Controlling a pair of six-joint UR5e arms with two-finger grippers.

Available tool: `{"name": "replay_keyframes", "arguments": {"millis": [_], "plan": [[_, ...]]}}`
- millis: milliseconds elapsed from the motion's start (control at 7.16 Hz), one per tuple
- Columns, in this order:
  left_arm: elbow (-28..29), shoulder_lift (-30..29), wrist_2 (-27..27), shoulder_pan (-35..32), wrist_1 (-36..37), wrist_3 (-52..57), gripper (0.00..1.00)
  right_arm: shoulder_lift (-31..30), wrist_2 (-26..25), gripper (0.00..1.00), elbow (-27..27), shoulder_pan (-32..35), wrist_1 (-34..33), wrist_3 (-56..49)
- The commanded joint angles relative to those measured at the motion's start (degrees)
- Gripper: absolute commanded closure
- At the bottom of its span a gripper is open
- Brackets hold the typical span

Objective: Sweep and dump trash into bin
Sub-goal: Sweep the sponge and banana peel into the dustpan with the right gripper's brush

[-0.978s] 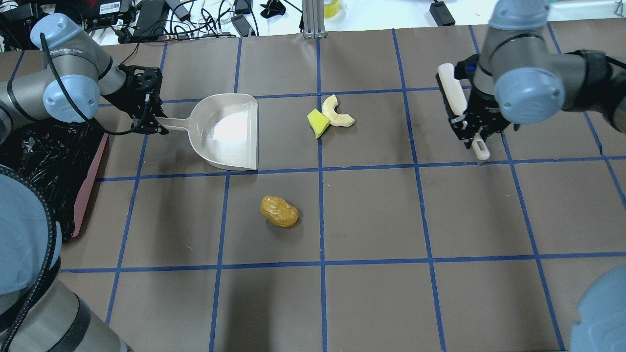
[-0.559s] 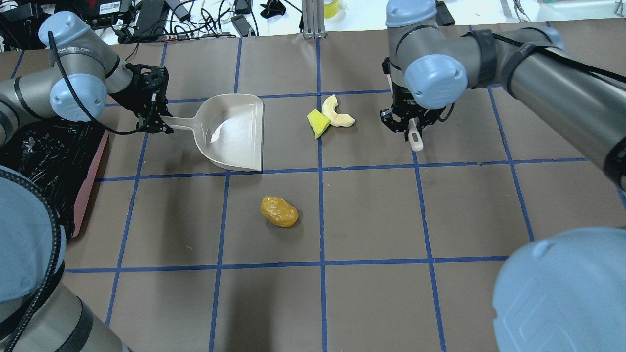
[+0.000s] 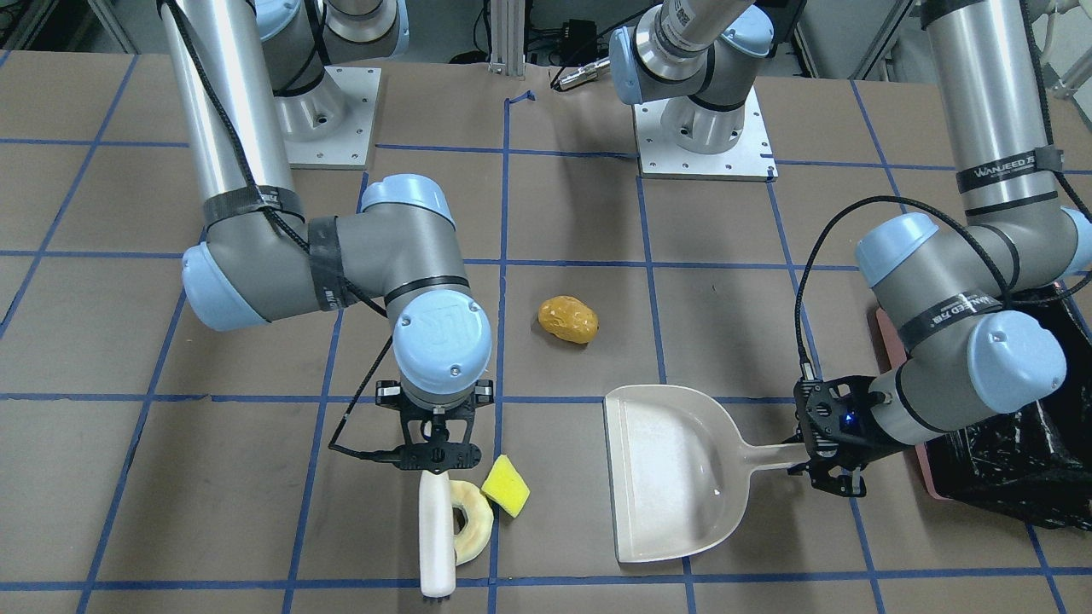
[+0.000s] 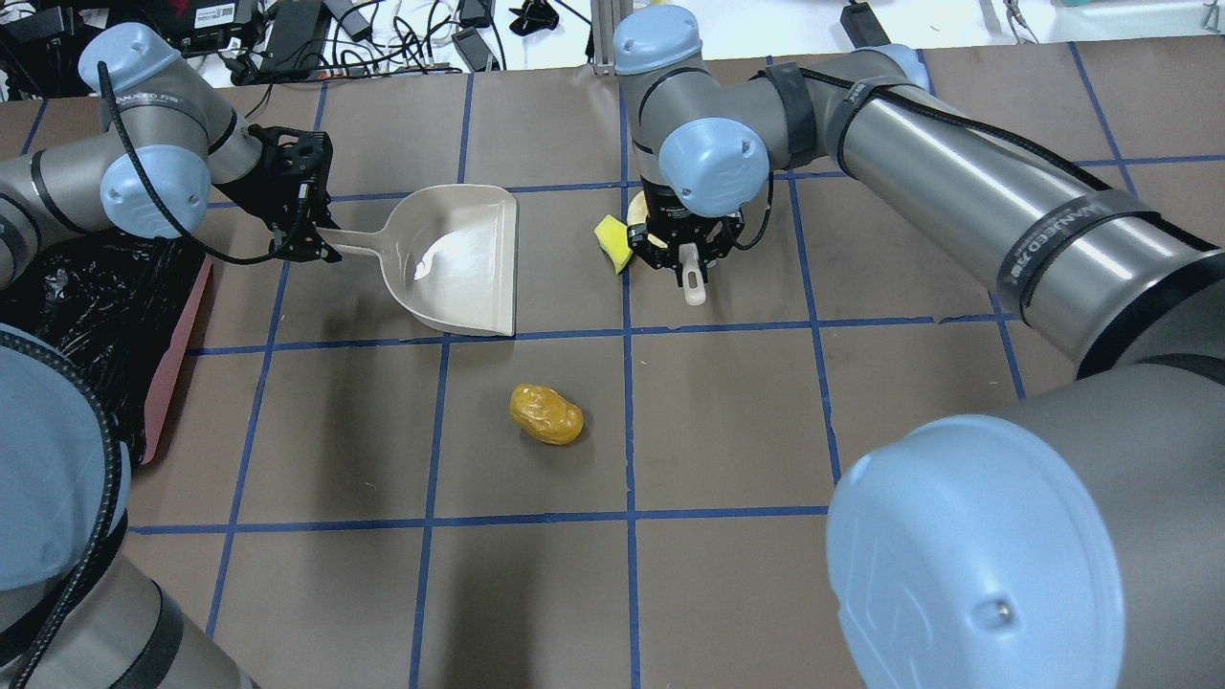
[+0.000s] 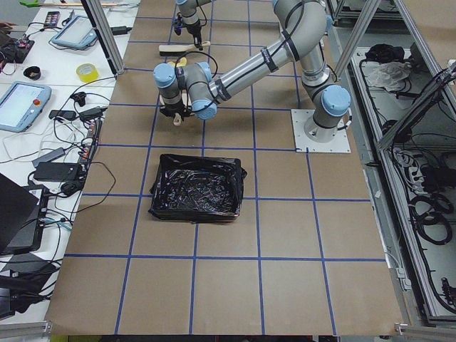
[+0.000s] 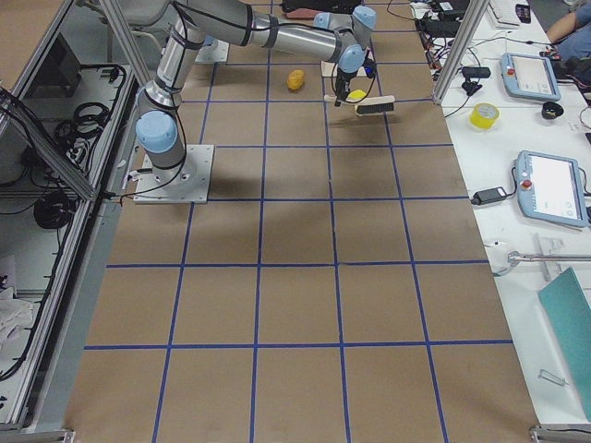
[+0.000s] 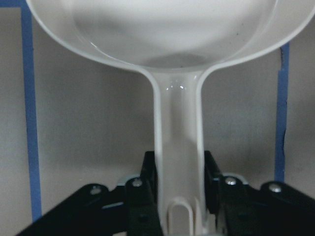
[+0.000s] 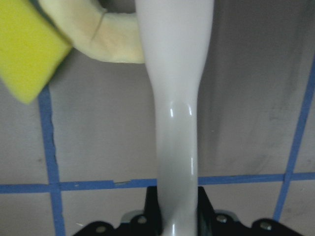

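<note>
Where the glossy brush handle (image 8: 174, 98) widens, a cream crescent (image 8: 106, 42) touches it.

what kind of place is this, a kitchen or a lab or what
Most likely a robotics lab: industrial arms bolted to base plates on a table gridded with blue tape, teach pendants and loose cables on the benches around it.

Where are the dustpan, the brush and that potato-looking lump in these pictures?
dustpan (image 3: 678, 473): front-facing view, middle of the scoop's floor.
brush (image 3: 436, 533): front-facing view, on its white back.
lump (image 4: 545, 414): overhead view, its centre.
</note>
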Motion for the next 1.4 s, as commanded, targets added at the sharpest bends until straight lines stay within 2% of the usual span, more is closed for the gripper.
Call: {"name": "replay_keyframes", "arguments": {"millis": [0,279,838,1117,1257], "plan": [[0.0,0.0,0.0,0.0,0.0,0.0,1.0,2.06,2.96,1.0,-2.02,4.76,-0.14,6.81],[-0.18,0.27,-0.09,0.0,0.0,0.09,1.0,3.9,8.5,1.0,-4.91,8.63,-0.49,11.66],[-0.18,-0.08,-0.09,0.0,0.09,0.09,1.0,11.11,24.46,1.0,-17.65,15.76,-0.93,23.44],[-0.18,0.0,-0.09,0.0,0.09,0.17,1.0,10.68,27.31,1.0,-19.95,15.77,-0.67,24.33],[-0.18,0.09,-0.09,0.0,0.09,0.7,1.0,8.68,26.45,1.0,-19.69,14.72,2.81,23.82]]}}
